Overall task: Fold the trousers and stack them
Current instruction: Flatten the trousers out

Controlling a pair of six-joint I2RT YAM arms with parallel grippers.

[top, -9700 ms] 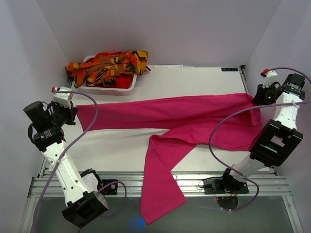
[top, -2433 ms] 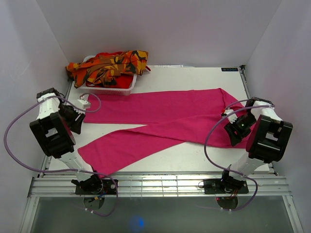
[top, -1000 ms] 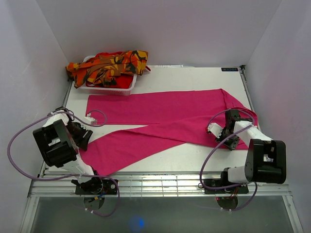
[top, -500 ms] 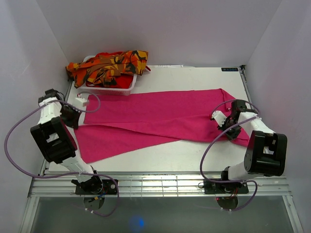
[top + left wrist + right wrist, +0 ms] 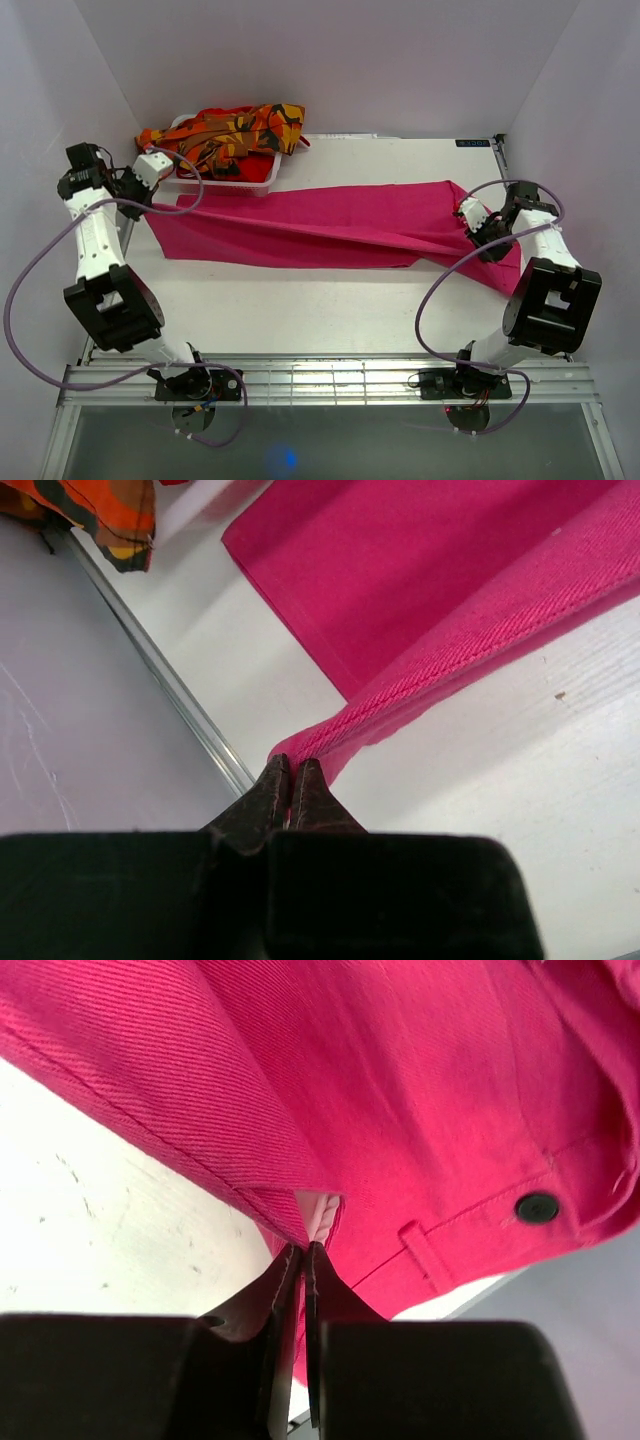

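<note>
Folding is at an early stage: pink trousers (image 5: 320,225), legs doubled together, stretch between the left gripper (image 5: 290,765), pinching the hem, and right gripper (image 5: 303,1250), pinching the waist; camouflage trousers (image 5: 225,130) wait unfolded in the basket (image 5: 250,185) beyond the left fingers (image 5: 270,790).

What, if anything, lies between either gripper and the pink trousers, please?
Nothing visible does: the left gripper has its jaws shut on a leg hem of the pink trousers, and the right gripper has its jaws shut on cloth near the waist.
</note>
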